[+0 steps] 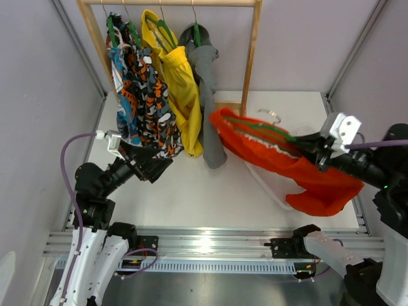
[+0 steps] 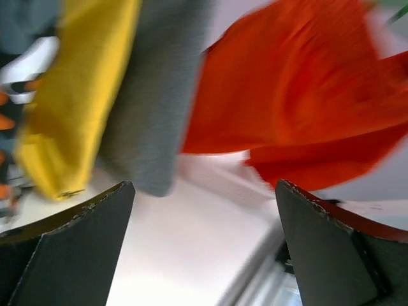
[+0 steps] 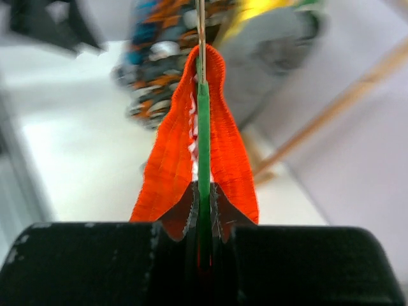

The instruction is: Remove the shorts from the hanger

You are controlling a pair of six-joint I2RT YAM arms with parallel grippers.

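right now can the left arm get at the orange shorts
Probably yes. The left gripper is open and faces the orange shorts, which hang above the table on the green hanger clamped in the right gripper. The grey garment hangs partly in the way.

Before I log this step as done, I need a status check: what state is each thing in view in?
shorts: draped over the hanger, not removed, off the rail.
hanger: inside the shorts, clamped by the right pincer.
right pincer: shut on the hanger.
left pincer: open, empty.
yellow shorts: hanging on the rail.
grey garment: hanging on the rail.
patterned garments: hanging on the rail.
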